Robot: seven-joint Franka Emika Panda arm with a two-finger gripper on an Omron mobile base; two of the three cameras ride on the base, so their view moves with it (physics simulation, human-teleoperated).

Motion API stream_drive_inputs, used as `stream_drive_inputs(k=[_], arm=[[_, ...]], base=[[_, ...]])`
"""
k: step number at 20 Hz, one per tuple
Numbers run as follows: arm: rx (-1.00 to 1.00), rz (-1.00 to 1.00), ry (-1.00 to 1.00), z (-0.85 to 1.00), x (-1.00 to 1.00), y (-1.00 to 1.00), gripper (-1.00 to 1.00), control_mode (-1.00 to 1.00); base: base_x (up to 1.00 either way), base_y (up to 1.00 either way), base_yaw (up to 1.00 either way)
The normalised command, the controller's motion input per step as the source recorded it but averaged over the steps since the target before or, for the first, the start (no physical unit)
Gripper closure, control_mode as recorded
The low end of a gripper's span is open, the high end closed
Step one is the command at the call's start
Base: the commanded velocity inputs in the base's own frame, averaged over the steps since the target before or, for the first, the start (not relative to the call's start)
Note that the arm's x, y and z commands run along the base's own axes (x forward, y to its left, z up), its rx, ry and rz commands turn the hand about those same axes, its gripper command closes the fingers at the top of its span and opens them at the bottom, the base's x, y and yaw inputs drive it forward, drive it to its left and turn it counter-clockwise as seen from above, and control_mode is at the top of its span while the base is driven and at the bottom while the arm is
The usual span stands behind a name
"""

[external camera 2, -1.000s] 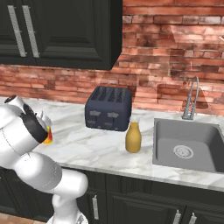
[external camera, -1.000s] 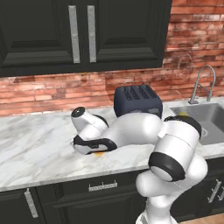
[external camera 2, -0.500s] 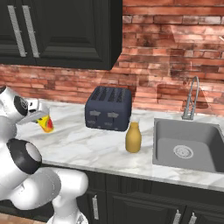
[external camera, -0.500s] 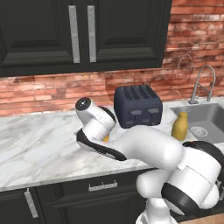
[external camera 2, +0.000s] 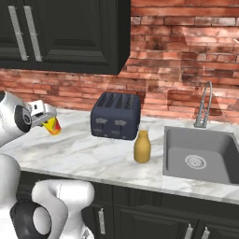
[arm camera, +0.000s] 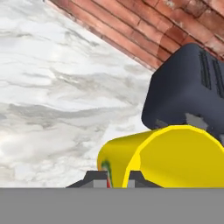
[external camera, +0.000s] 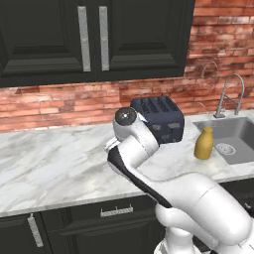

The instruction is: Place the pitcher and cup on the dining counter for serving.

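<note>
Since a second ago the arm has unfolded and lifted the cup [external camera 2: 52, 125] off the worktop; it now hangs tilted in the air above the marble worktop [external camera 2: 88, 156], left of the toaster [external camera 2: 115, 115]. In the hand view the gripper [arm camera: 117, 178] has its fingers clamped on the cup's rim, one inside, one outside. Beyond, the pitcher [external camera 2: 142, 147] stands upright on the worktop just in front of the toaster's right end, beside the sink [external camera 2: 200, 149] with its faucet [external camera 2: 204, 103].
</note>
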Motion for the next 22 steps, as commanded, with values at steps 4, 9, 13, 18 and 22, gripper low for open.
stream_drive_inputs(k=[4,9,13,18,22], arm=[[0.03,0.17,0.0,0.31,-0.41,-1.0,1.0,-1.0],[0.05,0.17,0.0,0.23,-0.51,-0.95,1.0,-1.0],[0.01,0.08,0.0,0.02,-0.2,-0.19,1.0,1.0],[0.0,0.0,0.0,0.0,0.0,0.0,1.0,1.0],[0.0,0.0,0.0,0.0,0.0,0.0,1.0,1.0]], base=[[0.0,0.0,0.0],[0.0,0.0,0.0],[-0.66,-0.44,0.34],[-0.85,-0.24,0.74],[-0.55,0.0,0.87]])
